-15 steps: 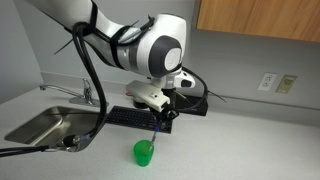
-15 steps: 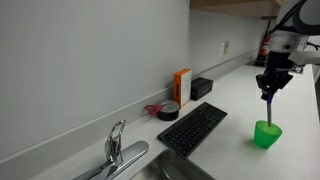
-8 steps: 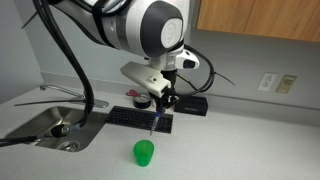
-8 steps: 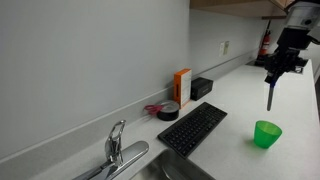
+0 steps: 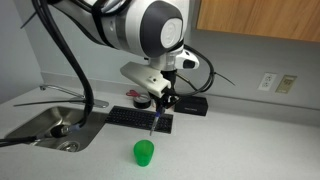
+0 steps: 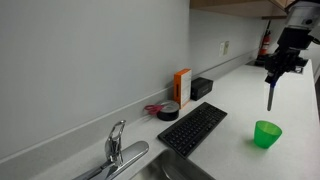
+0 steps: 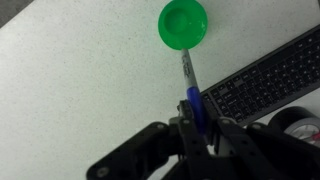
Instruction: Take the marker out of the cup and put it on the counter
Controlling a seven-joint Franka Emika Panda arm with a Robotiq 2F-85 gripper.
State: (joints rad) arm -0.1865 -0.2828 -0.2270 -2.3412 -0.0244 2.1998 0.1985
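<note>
In an exterior view, mid-frame, the tool (image 5: 161, 106) grips the marker (image 5: 157, 123) clear above the cup (image 5: 144, 152); removal looks done, and laying it on the bench (image 5: 240, 140) remains. In an exterior view, at the right edge, the arm (image 6: 297, 14) is cut off. In the wrist view, the marker's (image 7: 190, 85) grasped end hides inside the tool.

The marker (image 5: 157, 124) (image 6: 269, 96) (image 7: 189, 82), a thin blue stick with a paler lower end, is held nearly upright above the cup (image 5: 144, 152) (image 6: 267, 134) (image 7: 183, 24), apart from its rim, clamped at its upper end by the gripper (image 7: 197, 120). The cup, small, bright green and tapered, is seen upright and empty on the speckled light counter (image 5: 235, 150) (image 6: 236, 108) (image 7: 80, 90).
</note>
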